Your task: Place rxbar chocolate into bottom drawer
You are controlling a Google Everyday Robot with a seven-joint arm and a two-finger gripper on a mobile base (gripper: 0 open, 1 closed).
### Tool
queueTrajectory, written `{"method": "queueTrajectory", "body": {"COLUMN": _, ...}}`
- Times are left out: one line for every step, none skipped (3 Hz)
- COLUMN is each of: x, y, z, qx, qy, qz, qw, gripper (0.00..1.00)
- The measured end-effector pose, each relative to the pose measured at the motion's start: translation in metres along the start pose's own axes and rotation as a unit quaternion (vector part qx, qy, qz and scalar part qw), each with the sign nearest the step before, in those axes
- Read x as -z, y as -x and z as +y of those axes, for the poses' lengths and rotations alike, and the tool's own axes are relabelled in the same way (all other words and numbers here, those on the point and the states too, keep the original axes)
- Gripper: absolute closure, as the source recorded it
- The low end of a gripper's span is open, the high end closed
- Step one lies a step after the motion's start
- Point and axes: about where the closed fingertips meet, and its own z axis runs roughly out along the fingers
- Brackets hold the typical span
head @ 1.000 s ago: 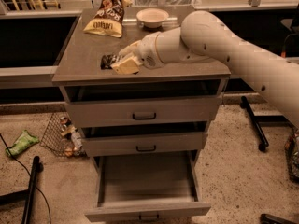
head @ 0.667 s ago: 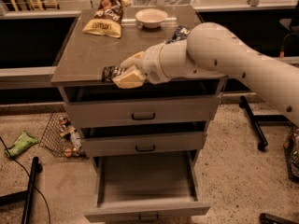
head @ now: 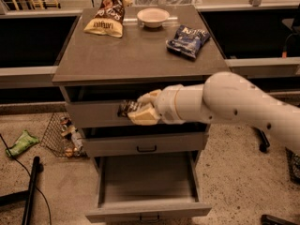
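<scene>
Down from the front edge of the bench [head: 136, 55] went the tool [head: 137, 113] over the last second; it hung below the surface, in front of the top drawer [head: 91, 115]; its fingers were clamped on the rxbar chocolate [head: 125, 108], whose dark end stuck out just past the fingertips. The bottom drawer [head: 148, 184] stood pulled out below the tool, with the shut middle drawer [head: 146, 145] between them; I judged the carry to be about halfway, with more descent needed before any release, and the bar seemed to sit over the drawer's rear part rather than its middle.

Of writing little could be read; the bar's wrapper showed only faint pale marks; the yellow-and-brown bag [head: 105, 18], above and beyond the tool, carried pale lettering that I could not make out; the blue bag [head: 188, 40] bore a white mark, also illegible; a bowl [head: 153, 17] sat between the bags.
</scene>
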Motion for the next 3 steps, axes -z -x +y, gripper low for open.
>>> {"method": "queueTrajectory", "body": {"x": -0.022, "y": -0.06, "z": 0.014, "qx": -0.056, "qy": 0.007, "qz": 0.016, "qw": 0.9983, "gripper": 1.0}}
{"method": "queueTrajectory", "body": {"x": -0.022, "y": -0.06, "z": 0.014, "qx": -0.056, "qy": 0.007, "qz": 0.016, "qw": 0.9983, "gripper": 1.0}}
{"method": "queueTrajectory", "body": {"x": -0.03, "y": -0.071, "z": 0.018, "qx": -0.071, "qy": 0.017, "qz": 0.014, "qw": 0.9972, "gripper": 1.0}}
